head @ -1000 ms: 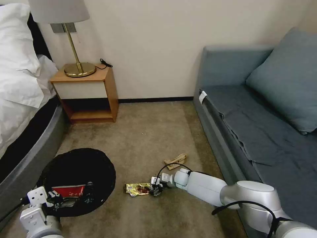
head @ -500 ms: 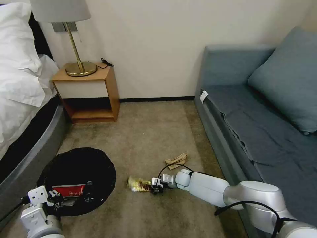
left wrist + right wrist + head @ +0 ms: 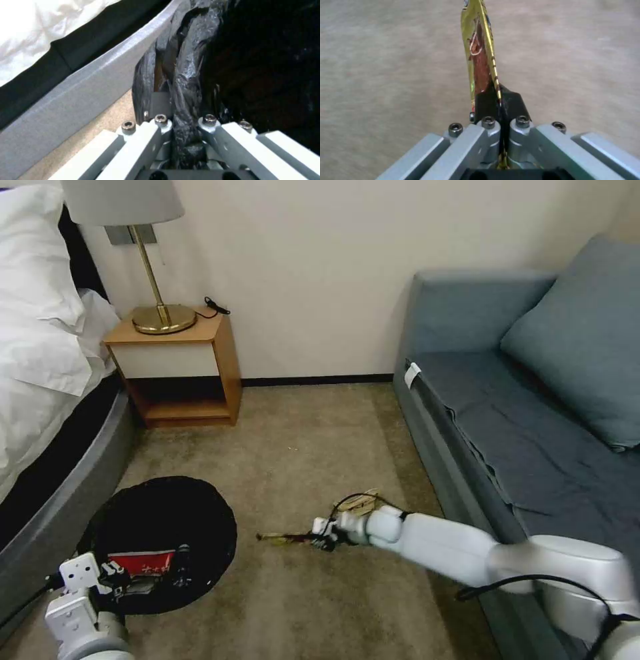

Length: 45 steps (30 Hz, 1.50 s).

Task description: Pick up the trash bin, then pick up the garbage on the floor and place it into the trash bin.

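The trash bin, lined with a black bag, is at the lower left by the bed. A red-and-white wrapper and a small bottle lie inside it. My left gripper is shut on the bin's rim, with black plastic squeezed between its fingers. My right gripper is shut on the gold-brown snack wrapper, holding it edge-on just above the carpet; the wrapper sticks out from the black pads. A crumpled tan paper lies on the carpet behind the right wrist.
The bed's grey base runs along the left, close to the bin. A blue sofa lines the right side. A wooden nightstand with a brass lamp stands at the back wall. Open carpet lies between them.
The right gripper has lifted and turned the snack wrapper from flat on the carpet to edge-on, and moved slightly away from me. The left gripper and bin have stayed put.
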{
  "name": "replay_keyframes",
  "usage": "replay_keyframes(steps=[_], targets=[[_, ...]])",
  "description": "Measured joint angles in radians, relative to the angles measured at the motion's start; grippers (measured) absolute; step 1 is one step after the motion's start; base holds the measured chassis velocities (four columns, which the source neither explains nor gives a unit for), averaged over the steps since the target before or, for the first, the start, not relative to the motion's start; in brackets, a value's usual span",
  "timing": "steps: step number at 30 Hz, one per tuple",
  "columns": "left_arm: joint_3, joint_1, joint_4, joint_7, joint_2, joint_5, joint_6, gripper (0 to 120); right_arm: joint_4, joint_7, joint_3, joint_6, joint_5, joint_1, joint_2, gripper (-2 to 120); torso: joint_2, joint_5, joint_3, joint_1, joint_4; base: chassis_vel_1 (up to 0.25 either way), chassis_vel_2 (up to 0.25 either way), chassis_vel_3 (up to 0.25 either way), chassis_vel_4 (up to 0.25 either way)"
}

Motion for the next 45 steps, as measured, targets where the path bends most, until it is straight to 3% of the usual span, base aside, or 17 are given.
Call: replay_keyframes(steps=[3, 11, 18, 23, 37, 45], targets=[[0.008, -0.003, 0.0, 0.0, 0.006, 0.0, 0.007, 3, 0.094, 0.016, 0.125, -0.001, 0.013, 0.008, -0.085, 0, 0.0, 0.0001, 0.0, 0.0, -0.0001, 0.0, 0.0, 0.0, 0.0], [0.033, -0.003, 0.005, 0.0, 0.005, 0.013, 0.007, 3, 0.394, 0.054, 0.32, -0.042, 0.108, 0.043, -0.138, 0, 0.0, -0.0003, 0.0, 0.0, 0.0003, 0.0, 0.0, 0.0, 0.0], [0.046, -0.003, 0.005, -0.001, -0.005, 0.02, 0.007, 3, 0.655, 0.17, 0.282, -0.121, 0.219, 0.052, -0.097, 0, 0.0, -0.0004, 0.0, 0.0, 0.0003, 0.0, 0.0, 0.0, 0.0], [0.047, -0.001, 0.001, -0.001, -0.008, 0.021, 0.007, 3, 0.748, 0.229, 0.207, -0.142, 0.243, 0.04, -0.072, 0, 0.0, -0.0004, 0.0, 0.0, 0.0004, 0.0, 0.0, 0.0, 0.0], [0.053, -0.019, 0.007, -0.002, -0.009, 0.019, 0.01, 3, 0.773, 0.337, 0.048, -0.175, 0.237, 0.004, 0.011, 0, 0.0, -0.0003, 0.0, 0.0, 0.0002, 0.0, 0.0, 0.0, 0.0], [0.064, -0.026, 0.008, -0.002, -0.014, 0.022, 0.014, 3, 0.719, 0.381, -0.029, -0.181, 0.185, -0.002, 0.099, 0, 0.0, -0.0003, 0.0, 0.0, 0.0003, 0.0, 0.0, 0.0, 0.0]])
